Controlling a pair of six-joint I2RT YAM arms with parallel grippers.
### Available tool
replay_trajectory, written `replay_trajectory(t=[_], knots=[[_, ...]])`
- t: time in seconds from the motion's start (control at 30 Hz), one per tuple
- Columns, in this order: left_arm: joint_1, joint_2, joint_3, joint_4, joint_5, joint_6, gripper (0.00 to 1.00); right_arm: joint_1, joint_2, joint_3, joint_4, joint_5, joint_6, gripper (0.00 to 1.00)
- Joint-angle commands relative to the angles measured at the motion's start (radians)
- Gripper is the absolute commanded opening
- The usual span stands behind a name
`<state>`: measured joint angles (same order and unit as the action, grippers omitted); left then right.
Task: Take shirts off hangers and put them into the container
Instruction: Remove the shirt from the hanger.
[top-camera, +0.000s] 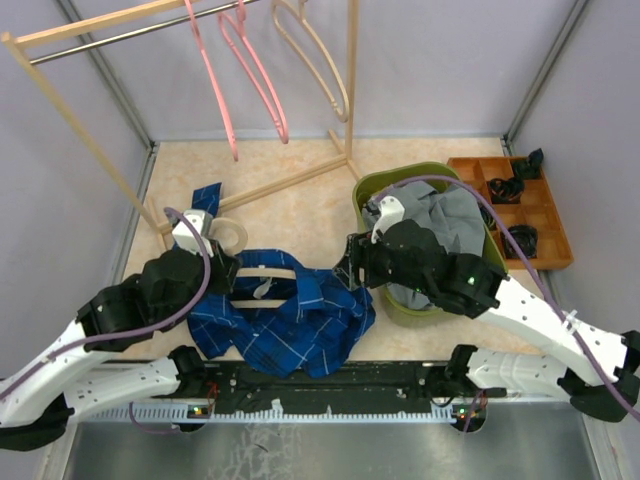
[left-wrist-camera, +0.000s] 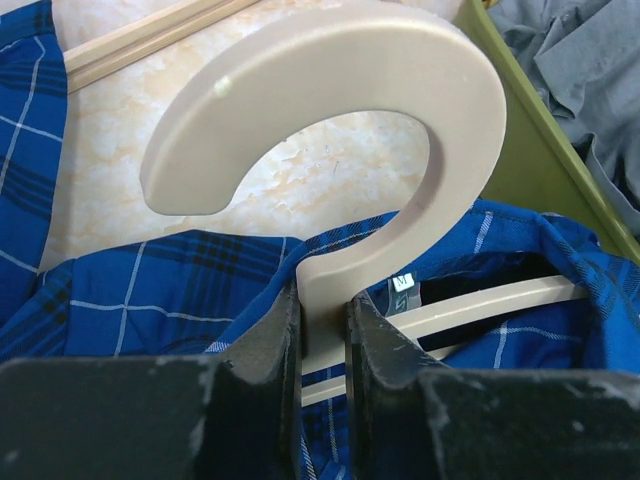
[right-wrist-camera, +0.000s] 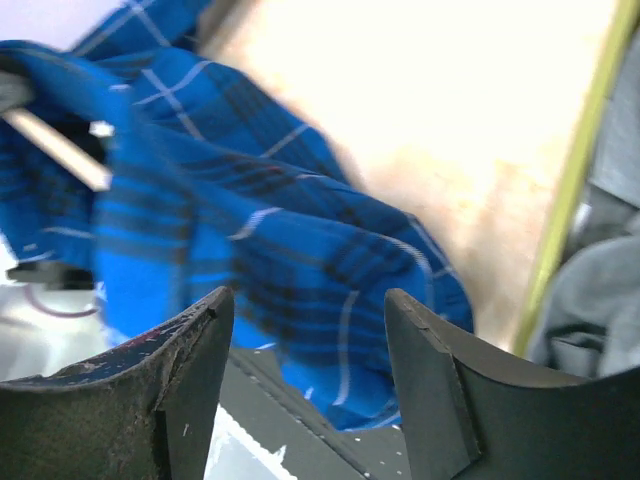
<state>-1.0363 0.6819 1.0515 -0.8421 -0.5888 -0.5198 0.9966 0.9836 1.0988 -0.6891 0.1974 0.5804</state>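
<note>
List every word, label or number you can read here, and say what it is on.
Nothing reads clearly.
White tag in the blue shirt collar: a mark, too small to read.
The hanger, green tub and orange tray: no text visible.

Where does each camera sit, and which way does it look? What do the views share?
Top external: above and behind the arms, looking down at the table; left arm and right arm show.
Left wrist: on the left arm, looking along the left claw, shut on the pale hanger at its neck.
Right wrist: on the right arm, looking past the open right claw.
Shared: all three show the blue checked shirt and the green container.
</note>
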Motion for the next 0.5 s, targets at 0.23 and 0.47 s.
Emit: replay_trajectory(t=[0.23, 0.47], knots=[[0.001, 0.062, 0.026, 0.001, -0.020, -0.040, 0.00, 0.249, 0.235, 0.146, 0.091, 0.182, -0.061, 0.65], [0.002, 0.049, 0.024, -0.014, -0.026, -0.037, 0.00, 0.252, 0.295, 0.216, -0.152, 0.463, 0.104, 0.41]])
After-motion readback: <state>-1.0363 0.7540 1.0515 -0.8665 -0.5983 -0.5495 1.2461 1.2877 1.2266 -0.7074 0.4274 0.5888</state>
